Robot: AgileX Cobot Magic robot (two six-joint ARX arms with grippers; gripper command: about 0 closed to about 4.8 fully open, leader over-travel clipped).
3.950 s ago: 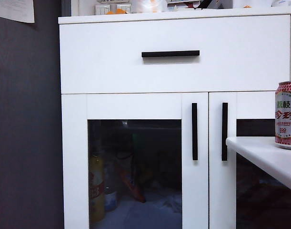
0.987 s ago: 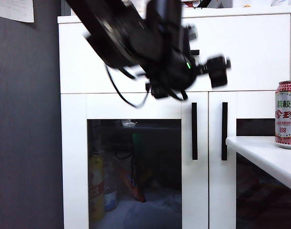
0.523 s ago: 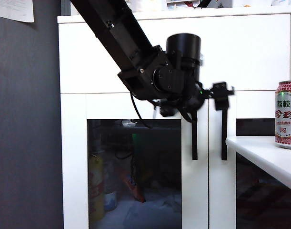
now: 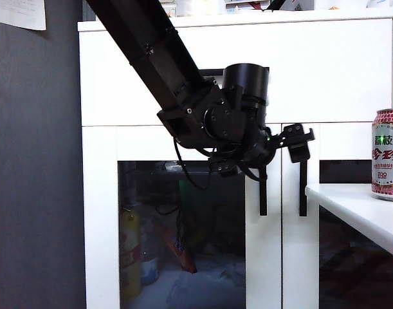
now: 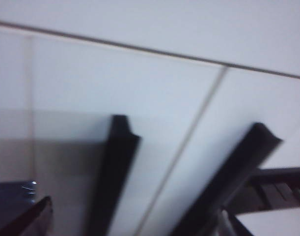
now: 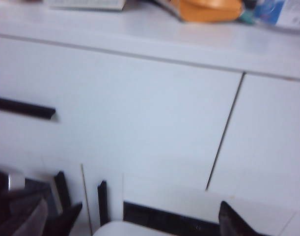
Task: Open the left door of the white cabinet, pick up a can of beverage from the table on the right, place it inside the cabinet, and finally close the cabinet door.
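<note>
Left gripper (image 4: pixel 298 143) spread wide, empty, poised at top of left door (image 4: pixel 183 219) handle (image 5: pixel 115 172). Handle to be straddled squarely before pull. Right gripper (image 6: pixel 135 223) wide, empty, facing cabinet (image 6: pixel 140 108). Can (image 4: pixel 387 154) on table (image 4: pixel 350 209), right.

One can (image 4: pixel 387 154), perhaps three black handles (image 4: pixel 263 191).

We see a dark grey wall (image 4: pixel 35 167) well to the side of the left gripper (image 4: pixel 298 143), with a sheet of white paper (image 4: pixel 19 13) pinned high on it. Above the gripper, clutter lies along the cabinet top, including an orange object (image 6: pixel 206 10). The light is even and indoor.
</note>
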